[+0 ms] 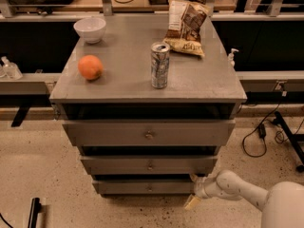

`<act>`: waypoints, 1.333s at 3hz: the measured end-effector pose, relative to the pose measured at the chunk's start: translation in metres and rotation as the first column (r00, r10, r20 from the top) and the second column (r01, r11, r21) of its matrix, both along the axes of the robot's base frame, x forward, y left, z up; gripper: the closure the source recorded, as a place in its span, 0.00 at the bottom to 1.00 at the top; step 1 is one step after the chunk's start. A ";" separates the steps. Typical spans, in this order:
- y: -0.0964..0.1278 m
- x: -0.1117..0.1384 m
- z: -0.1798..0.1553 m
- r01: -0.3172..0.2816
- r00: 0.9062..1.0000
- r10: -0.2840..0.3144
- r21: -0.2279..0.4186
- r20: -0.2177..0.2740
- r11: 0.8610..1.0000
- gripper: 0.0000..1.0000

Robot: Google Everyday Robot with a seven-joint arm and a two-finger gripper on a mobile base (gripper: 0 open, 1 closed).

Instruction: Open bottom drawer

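Grey bottom drawer [123, 187], lowest of three, seemingly shut, knob [149, 188] untouched, with gripper [193, 190] spread open and empty just beside its right end, so whole pull left.

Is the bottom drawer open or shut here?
Apparently shut: the bottom drawer sits tucked under the middle drawer, no interior showing. The claw is at its right end, near the floor.

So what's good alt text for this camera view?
A white robot arm holds its gripper at the right end of the bottom drawer of a grey three-drawer cabinet. On top sit an orange, a white bowl, a can and a chip bag.
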State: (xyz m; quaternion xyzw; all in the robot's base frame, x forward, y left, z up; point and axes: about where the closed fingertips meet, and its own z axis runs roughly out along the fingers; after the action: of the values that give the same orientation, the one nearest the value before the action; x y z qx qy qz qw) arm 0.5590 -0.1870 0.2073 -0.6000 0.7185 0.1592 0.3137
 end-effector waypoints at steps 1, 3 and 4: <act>-0.002 0.012 -0.010 0.010 1.000 -0.010 -0.032 -0.005 0.999 0.00; -0.003 0.009 -0.029 0.019 0.999 -0.020 -0.036 -0.035 0.999 0.41; 0.003 -0.005 -0.027 -0.002 0.999 0.002 0.002 -0.038 1.000 0.66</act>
State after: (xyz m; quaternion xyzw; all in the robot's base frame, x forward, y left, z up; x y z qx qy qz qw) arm 0.5541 -0.1842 0.1807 -0.5974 0.7236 0.1714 0.3003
